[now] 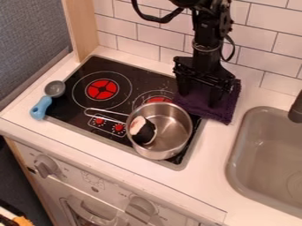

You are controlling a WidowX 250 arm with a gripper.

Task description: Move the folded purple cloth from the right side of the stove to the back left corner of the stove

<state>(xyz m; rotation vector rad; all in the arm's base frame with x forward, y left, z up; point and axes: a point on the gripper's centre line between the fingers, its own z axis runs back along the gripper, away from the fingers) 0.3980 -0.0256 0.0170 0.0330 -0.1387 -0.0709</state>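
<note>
Hanging near-vertically from the top edge, the black arm points its gripper down at the purple cloth. The fingers stand apart above it; contact cannot be confirmed. The cloth lies across the right rear of the stove and the bench, beside the metal pot.

The cloth is purple, pot silver, scoop blue and grey, bench white, stove black with red discs in pale rings.
</note>
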